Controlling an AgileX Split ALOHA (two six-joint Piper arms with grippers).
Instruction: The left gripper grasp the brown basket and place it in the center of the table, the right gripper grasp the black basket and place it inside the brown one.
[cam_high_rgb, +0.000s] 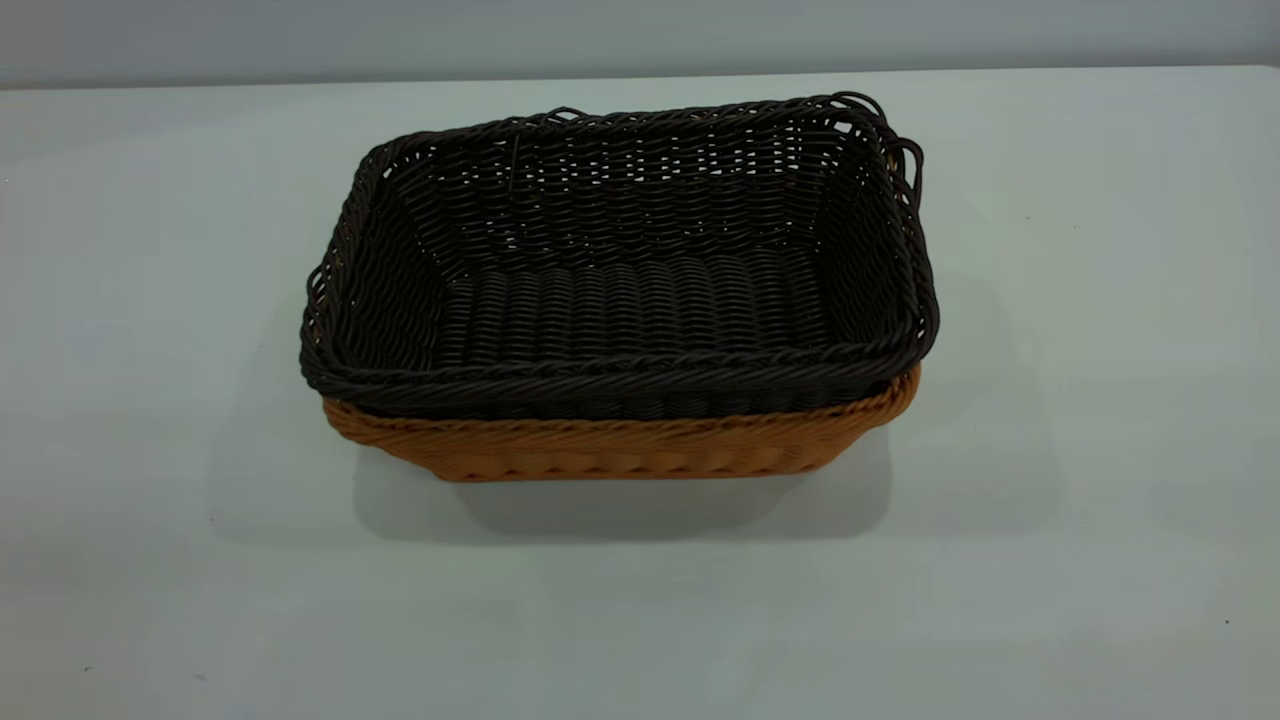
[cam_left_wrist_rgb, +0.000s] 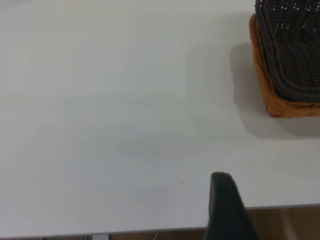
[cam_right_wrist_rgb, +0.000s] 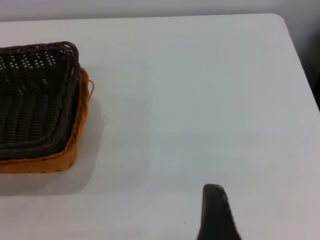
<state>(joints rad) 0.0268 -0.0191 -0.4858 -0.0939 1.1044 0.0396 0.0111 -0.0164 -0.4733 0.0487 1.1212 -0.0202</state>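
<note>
The black basket (cam_high_rgb: 620, 270) sits nested inside the brown basket (cam_high_rgb: 620, 448) near the middle of the white table (cam_high_rgb: 1100, 350), its rim a little above the brown rim. In the left wrist view the two stacked baskets, black (cam_left_wrist_rgb: 295, 45) in brown (cam_left_wrist_rgb: 280, 105), lie well away from my left gripper (cam_left_wrist_rgb: 225, 200), of which only a dark tip shows over the table's edge. My right gripper (cam_right_wrist_rgb: 215, 210) also shows only a dark tip, apart from the black basket (cam_right_wrist_rgb: 35, 95) and the brown basket (cam_right_wrist_rgb: 75, 135). Neither gripper appears in the exterior view or holds anything.
Bare white tabletop (cam_left_wrist_rgb: 100, 125) surrounds the baskets on all sides. The table's edge (cam_left_wrist_rgb: 150, 231) runs close to the left gripper, with brown floor beyond. A rounded table corner (cam_right_wrist_rgb: 280, 20) lies far from the right gripper.
</note>
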